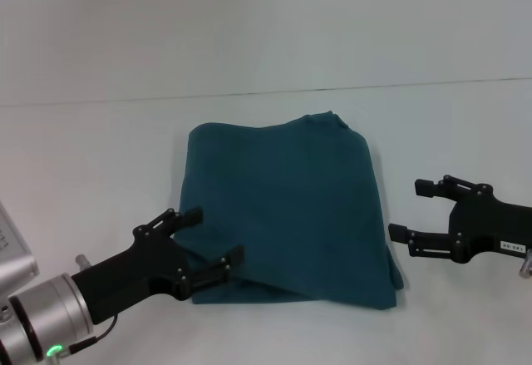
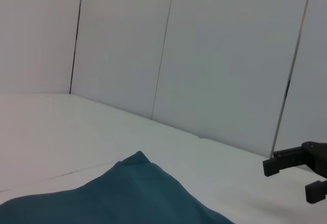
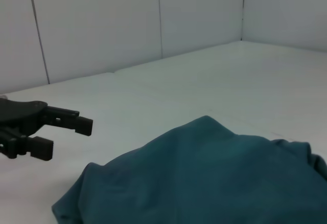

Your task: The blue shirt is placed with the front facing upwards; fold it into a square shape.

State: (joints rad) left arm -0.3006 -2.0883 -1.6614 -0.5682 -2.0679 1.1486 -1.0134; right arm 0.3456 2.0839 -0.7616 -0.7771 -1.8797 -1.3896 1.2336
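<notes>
The blue shirt (image 1: 287, 203) lies folded into a rough rectangle in the middle of the white table, plain teal side up, no lettering showing. My left gripper (image 1: 216, 234) is open at the shirt's near left corner, its fingers spread over the cloth edge. To the right of the shirt, my right gripper (image 1: 406, 209) is open and just clear of the right edge. The left wrist view shows the shirt (image 2: 127, 193) with the right gripper (image 2: 288, 180) beyond it. The right wrist view shows the shirt (image 3: 204, 178) and the left gripper (image 3: 69, 140) beyond it.
The white table (image 1: 100, 157) reaches on all sides of the shirt. A pale panelled wall (image 2: 214, 55) stands behind the table's far edge. Nothing else lies on the surface.
</notes>
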